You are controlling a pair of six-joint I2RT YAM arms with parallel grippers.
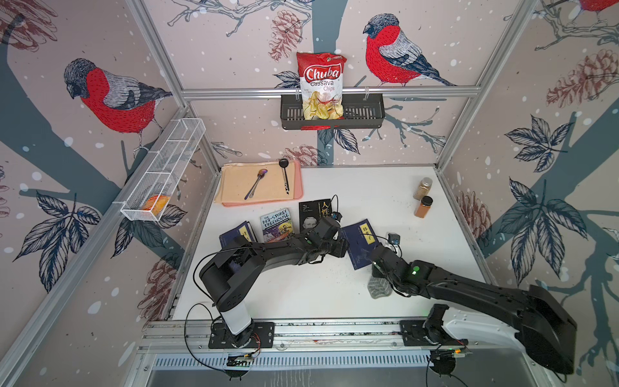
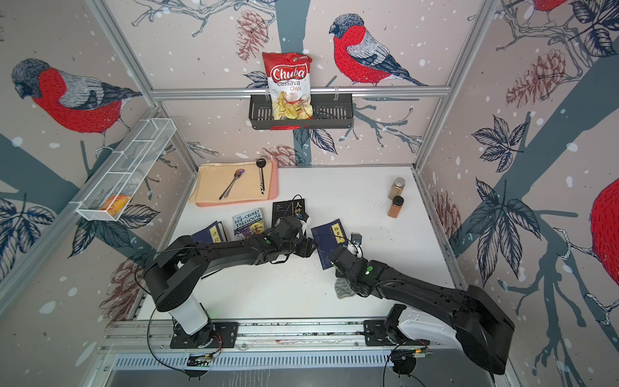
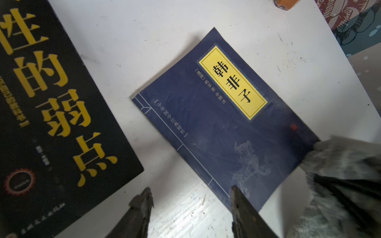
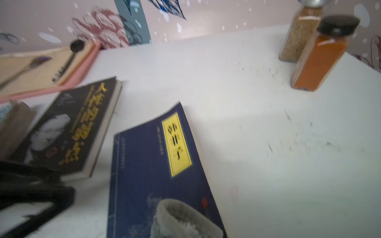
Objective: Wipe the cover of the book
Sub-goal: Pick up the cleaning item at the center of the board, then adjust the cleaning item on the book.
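One white table carries everything, and both my arms reach in over it. At its far left lies a pink tray topped with tan mats. Four books lie in a loose row nearer me. The rightmost is the blue book with the yellow label. It lies flat, cover up and askew, between my two wrists, near the black book but not touching it. My right gripper is clamped tight on a grey cloth. The cloth bunches around its fingers and overlaps the near end of the blue book; whether it presses on the cover I cannot tell. My left gripper stands partly spread and holds nothing. One of its fingers is over bare table and the other crosses the blue book's near edge. An orange jar and a tan jar stand together, well apart from the books, at the far right. Two spoons lie on the mats.
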